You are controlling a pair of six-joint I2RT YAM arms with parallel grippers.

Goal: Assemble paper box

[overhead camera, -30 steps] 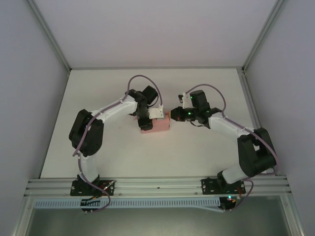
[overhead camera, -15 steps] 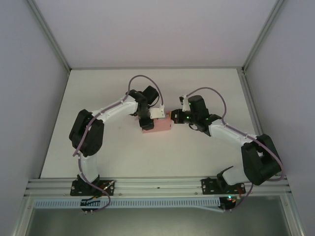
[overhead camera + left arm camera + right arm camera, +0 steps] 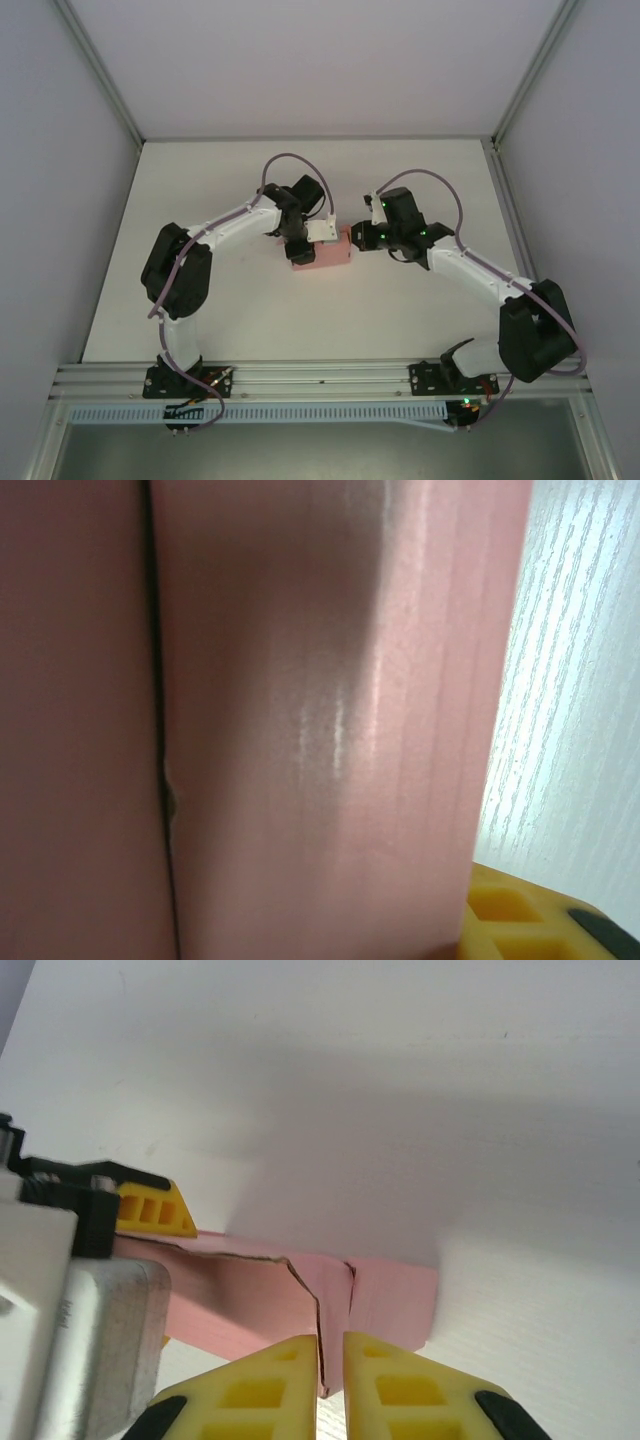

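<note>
The paper box (image 3: 322,256) is a small pale pink box near the middle of the table. My left gripper (image 3: 309,237) reaches over it from behind and is shut on it. In the left wrist view the box's pink wall (image 3: 330,730) sits right in front of the camera, with one yellow finger (image 3: 525,925) against its right edge. My right gripper (image 3: 357,238) is at the box's right end. Its yellow jaws (image 3: 332,1365) stand a narrow gap apart around an end flap (image 3: 335,1305). The left gripper's finger (image 3: 150,1210) shows at the box's far side.
White table (image 3: 300,320) enclosed by grey walls at left, right and back. A metal rail (image 3: 320,380) with both arm bases runs along the near edge. Both arms bend inward and meet at the box.
My right gripper's jaws have parted slightly at the flap, and its elbow has swung out to the right. The left gripper has closed a little more on the box.
</note>
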